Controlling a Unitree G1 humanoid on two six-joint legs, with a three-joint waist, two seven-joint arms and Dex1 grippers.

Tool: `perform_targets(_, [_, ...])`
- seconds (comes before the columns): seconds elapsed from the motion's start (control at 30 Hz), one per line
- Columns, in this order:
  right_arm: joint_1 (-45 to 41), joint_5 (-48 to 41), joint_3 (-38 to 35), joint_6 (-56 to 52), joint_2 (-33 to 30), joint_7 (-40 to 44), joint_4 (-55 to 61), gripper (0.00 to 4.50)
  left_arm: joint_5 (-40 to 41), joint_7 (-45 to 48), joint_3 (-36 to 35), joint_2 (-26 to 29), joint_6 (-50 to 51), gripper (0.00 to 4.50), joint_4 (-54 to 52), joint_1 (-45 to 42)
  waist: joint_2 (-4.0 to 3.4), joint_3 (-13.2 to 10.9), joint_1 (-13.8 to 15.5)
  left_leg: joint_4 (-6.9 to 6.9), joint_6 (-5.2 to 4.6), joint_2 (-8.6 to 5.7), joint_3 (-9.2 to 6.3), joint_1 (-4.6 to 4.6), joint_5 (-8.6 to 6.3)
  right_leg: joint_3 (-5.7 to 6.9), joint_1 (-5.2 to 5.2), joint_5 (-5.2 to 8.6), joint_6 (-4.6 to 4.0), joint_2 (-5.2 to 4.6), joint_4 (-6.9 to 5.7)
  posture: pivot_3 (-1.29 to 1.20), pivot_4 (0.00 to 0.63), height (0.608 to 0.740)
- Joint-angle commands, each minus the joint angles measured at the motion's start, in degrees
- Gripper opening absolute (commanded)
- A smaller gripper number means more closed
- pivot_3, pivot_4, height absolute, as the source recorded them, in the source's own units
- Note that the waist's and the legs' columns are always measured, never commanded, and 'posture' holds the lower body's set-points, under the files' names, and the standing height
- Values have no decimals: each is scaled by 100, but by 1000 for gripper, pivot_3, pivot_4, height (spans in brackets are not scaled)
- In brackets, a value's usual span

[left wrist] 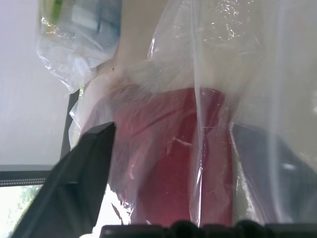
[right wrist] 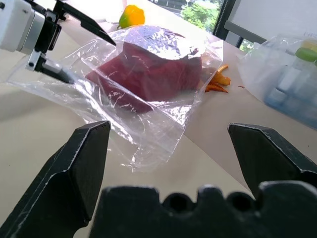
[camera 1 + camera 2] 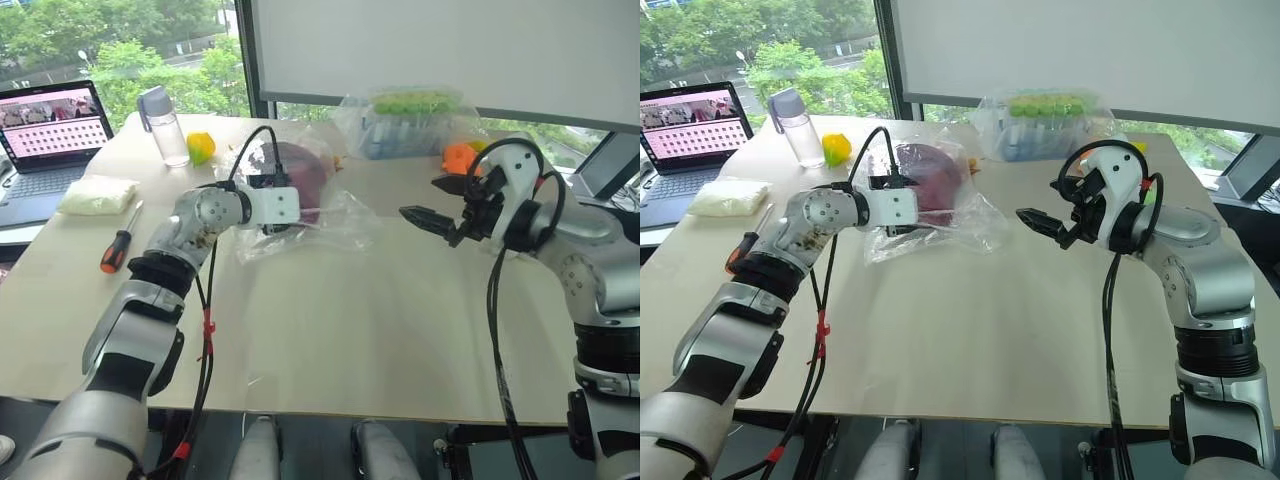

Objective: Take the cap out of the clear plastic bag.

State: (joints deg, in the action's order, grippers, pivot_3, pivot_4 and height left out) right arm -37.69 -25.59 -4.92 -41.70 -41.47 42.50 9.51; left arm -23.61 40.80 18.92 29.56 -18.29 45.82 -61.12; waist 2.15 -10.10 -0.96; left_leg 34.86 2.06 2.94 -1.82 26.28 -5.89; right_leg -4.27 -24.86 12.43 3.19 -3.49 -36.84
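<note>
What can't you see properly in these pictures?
- The cap's brim and mark: blurred by the crinkly clear plastic bag in every view.
- The wrapped tray: its contents are too small and veiled by plastic.
- The laptop: cut off by the picture edge.

No legible text, label, brand, number or sign anywhere. Rows of small marks on the laptop screen (image 3: 55,122), at the far left corner of the worktop (image 3: 400,330) — too small to read. Nothing printed to make out on the water bottle (image 3: 165,125) just right of the laptop, nor on the cap (image 2: 148,72) inside the clear plastic bag (image 2: 143,124) — no mark discernible through the crinkled film.
</note>
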Motion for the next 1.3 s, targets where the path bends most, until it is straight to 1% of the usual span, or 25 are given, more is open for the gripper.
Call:
perform_targets(0.03, [-120, -42, -51, 91, 37, 7, 165, 4500, 256, 2, -212, -62, 88, 2292, -17, -198, 0, 0, -1, 0, 0, 0, 0, 1, 0, 0, -2, -2, 3, 0, 0, 0, 150, 740])
perform_targets(0.07, [-88, -71, -52, 55, 63, -3, 206, 4500, 301, 6, -228, -81, 108, 2053, -18, -203, 0, 0, -2, 0, 0, 0, 0, 1, 0, 0, -2, -3, 5, 0, 0, 0, 150, 740])
perform_targets(0.1, [-26, -146, -58, -33, 127, -25, 288, 4500, 371, 8, -263, -116, 156, 1585, -12, -217, 0, 0, -5, 0, 0, 0, 0, 1, 0, 0, -2, -3, 5, 0, 0, 0, 150, 740])
perform_targets(0.17, [118, -265, -49, -174, 268, -98, 470, 4500, 427, -54, -306, -167, 220, 994, -7, -250, 0, 0, -5, -1, 0, 0, 0, 2, 0, 0, -3, -3, 6, 0, 0, 0, 150, 740])
perform_targets(0.2, [206, -306, -39, -239, 361, -161, 580, 4500, 513, -51, -365, -219, 293, 607, -14, -258, 0, 0, -5, -1, 0, 0, 0, 2, 0, 0, -3, -3, 6, 0, -2, 0, 150, 740])
perform_targets(0.27, [379, -407, -5, -426, 609, -358, 810, 4500, 769, 29, -532, -357, 501, 20, -51, -268, 0, 0, -3, -2, 0, 0, -1, 2, 0, 0, -3, -3, 7, 1, -2, 0, 150, 740])
perform_targets(0.37, [642, -650, 11, -943, 1220, -935, 1125, 4500, 1539, 341, -989, -726, 1318, 20, -312, -252, 0, 0, -4, 1, 0, 0, -1, 5, 0, 0, -3, -4, 9, 1, -4, 0, 150, 740])
perform_targets(0.4, [701, -707, 14, -1106, 1393, -1108, 1204, 4500, 1681, 417, -1078, -798, 1514, 20, -393, -257, 0, 0, -6, 4, -1, 0, -1, 7, 0, 0, -4, -5, 10, 1, -5, 0, 150, 740])
perform_targets(0.47, [957, -659, 274, -1245, 1684, -1356, 1447, 4500, 1878, 495, -1200, -927, 1869, 20, -522, -324, 0, 0, -9, 6, -1, 0, -2, 7, 1, 0, -5, -6, 11, 1, -9, 0, 150, 740])
perform_targets(0.53, [938, -651, 228, -1421, 2098, -1775, 1302, 4500, 1891, 528, -1178, -949, 2016, 20, -625, -352, 0, 0, -12, 6, -1, 0, -4, 7, 1, 1, -4, -6, 11, 2, -9, 0, 150, 740])
perform_targets(0.6, [745, -557, 121, -1437, 2569, -2243, 847, 4500, 1889, 641, -1095, -974, 2130, 20, -764, -341, 0, 0, -44, 8, -1, 0, -3, 7, 1, 0, -7, -9, 12, 2, -11, 0, 150, 740])
perform_targets(0.7, [537, -477, -6, -1297, 2910, -2558, 372, 4500, 1898, 763, -1035, -988, 2222, 20, -852, -341, 0, 0, -62, 8, -1, 0, -3, 4, 1, 0, -4, -15, 13, 2, -13, 0, 150, 740])
perform_targets(0.8, [116, -636, -720, -912, 3298, -2907, -791, 4500, 1808, 901, -880, -966, 2147, 20, -897, -369, 0, 0, -61, 6, -1, 0, -4, 4, 1, 1, -3, -13, 12, 3, -11, 0, 150, 740])
perform_targets(0.87, [-39, -788, -1002, -827, 3468, -2942, -1206, 4500, 1780, 928, -821, -969, 2142, 20, -949, -357, 0, 0, -39, 5, -3, 0, -3, 4, 2, 1, -1, -14, 13, 3, -7, 0, 150, 740])
perform_targets(1.03, [-131, -1474, -1498, -1056, 3831, -2795, -1491, 4500, 1769, 929, -724, -1009, 2224, 20, -1215, -206, -1, 0, -55, -9, -3, 0, -4, 5, 2, 1, -3, -9, 9, 3, -3, 0, 150, 740])
perform_targets(1.13, [-2, -1438, -1348, -1181, 3928, -2895, -1589, 4500, 1792, 877, -691, -1068, 2305, 20, -1406, -75, -2, 0, -93, -12, -4, 0, -4, 5, 2, 1, -4, -9, 7, 3, -4, 0, 150, 740])
perform_targets(1.17, [33, -1532, -1361, -1296, 4050, -2979, -1626, 4500, 1786, 838, -669, -1111, 2323, 20, -1471, -29, -2, 0, -102, -11, -4, 0, -4, 5, 2, 1, -3, -8, 7, 3, -5, 0, 150, 740])
perform_targets(1.23, [-55, -2226, -1809, -1807, 4589, -3488, -1758, 4500, 1637, 745, -472, -1213, 2190, 20, -1703, 148, -3, 1, -135, -9, -4, 0, -4, 4, 2, 1, -3, -6, 12, 3, -6, 0, 150, 740])
perform_targets(1.27, [-94, -2444, -1968, -2002, 4753, -3656, -1819, 4500, 1577, 769, -357, -1257, 2166, 20, -1856, 251, -3, 1, -154, -8, -4, 1, -6, 0, 2, 2, 1, -6, 11, 4, -10, 0, 150, 740])
perform_targets(1.3, [-99, -2412, -1966, -2068, 4816, -3790, -1854, 4500, 1564, 836, -260, -1303, 2193, 20, -2019, 351, -4, 0, -163, -11, -4, 2, -7, 0, 2, 2, -1, -6, 10, 5, -12, 0, 150, 740])
